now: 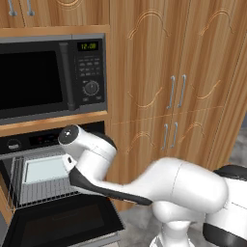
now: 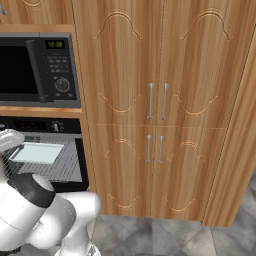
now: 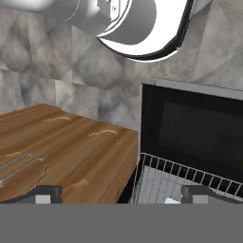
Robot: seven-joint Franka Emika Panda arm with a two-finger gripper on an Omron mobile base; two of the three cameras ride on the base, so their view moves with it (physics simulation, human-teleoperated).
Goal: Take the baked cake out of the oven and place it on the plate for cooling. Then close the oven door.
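Black glass of the oven door (image 1: 62, 222) lay dropped open, nearest the base. Above it the wire rack (image 1: 41, 190) stood pulled out of the oven (image 1: 29, 140), carrying a pale square pan (image 1: 46, 170) presumably holding the cake. The end effector (image 3: 121, 195) hung over the rack's edge, fingers spread fully apart and gripping nothing. Farther up sat the microwave (image 1: 48, 77), beside wooden cabinet doors (image 2: 155, 100).

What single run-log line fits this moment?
oven door: open | wire rack: pulled out | tray: on rack | tool: open, empty
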